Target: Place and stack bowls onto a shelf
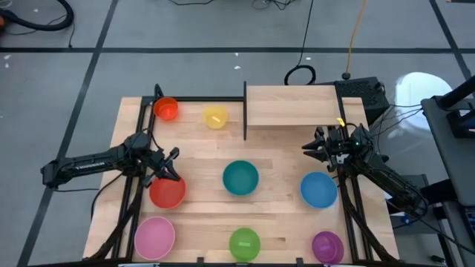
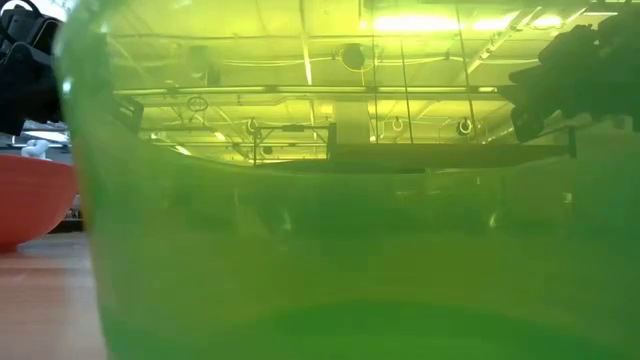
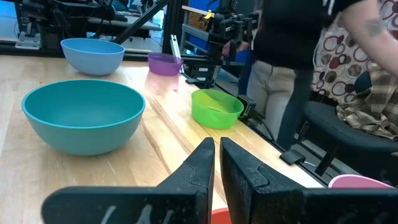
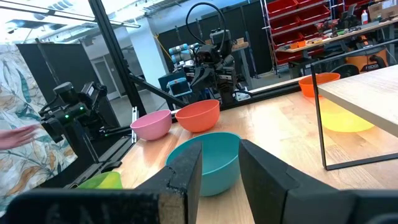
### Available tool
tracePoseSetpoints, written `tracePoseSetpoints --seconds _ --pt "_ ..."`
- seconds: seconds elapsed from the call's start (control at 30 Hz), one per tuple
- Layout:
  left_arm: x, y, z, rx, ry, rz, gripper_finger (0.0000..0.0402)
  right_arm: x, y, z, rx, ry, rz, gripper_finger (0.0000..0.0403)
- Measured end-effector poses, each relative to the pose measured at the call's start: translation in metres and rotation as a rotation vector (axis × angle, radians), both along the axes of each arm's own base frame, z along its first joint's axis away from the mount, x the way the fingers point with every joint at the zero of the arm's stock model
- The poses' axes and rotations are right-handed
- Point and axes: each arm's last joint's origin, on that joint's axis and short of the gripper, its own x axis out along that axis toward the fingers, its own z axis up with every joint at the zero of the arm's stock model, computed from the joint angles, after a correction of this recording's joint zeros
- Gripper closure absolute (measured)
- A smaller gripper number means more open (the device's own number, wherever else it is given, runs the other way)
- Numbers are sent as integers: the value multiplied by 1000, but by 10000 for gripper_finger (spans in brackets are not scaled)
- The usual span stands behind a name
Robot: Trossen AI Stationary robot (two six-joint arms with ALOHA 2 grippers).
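In the high view, eight bowls sit on the table: orange [image 1: 166, 109], yellow [image 1: 215, 117], teal [image 1: 240, 178], blue [image 1: 319, 189], red [image 1: 167, 191], pink [image 1: 154, 237], green [image 1: 245, 243] and purple [image 1: 327, 246]. The light-wood shelf [image 1: 293, 104] stands at the far edge with nothing on it. My left gripper [image 1: 169, 169] hangs over the red bowl's far rim, its fingers shut to a slit [image 3: 217, 162] and pointing toward the green bowl. My right gripper [image 1: 312, 147] is open [image 4: 221, 165] between the shelf and the blue bowl, pointing left.
The green bowl [image 2: 340, 220] stands right against the low camera and fills its view; the red bowl [image 2: 30, 200] shows at its left. Black frame rails [image 1: 133, 200] run along both table sides. People [image 3: 280, 62] stand beyond the near edge, and a hand [image 4: 15, 134] shows there too.
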Motion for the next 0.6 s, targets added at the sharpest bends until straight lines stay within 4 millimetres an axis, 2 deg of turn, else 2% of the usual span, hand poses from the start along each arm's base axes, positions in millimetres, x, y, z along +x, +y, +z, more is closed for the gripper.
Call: tracePoseSetpoints --seconds 0.4,0.6 --pt "0 0 0 72 -52 -8 371 0 0 0 0 0 0 305" --pt "0 0 0 275 -198 -31 371 0 0 0 -11 -1 -1 305"
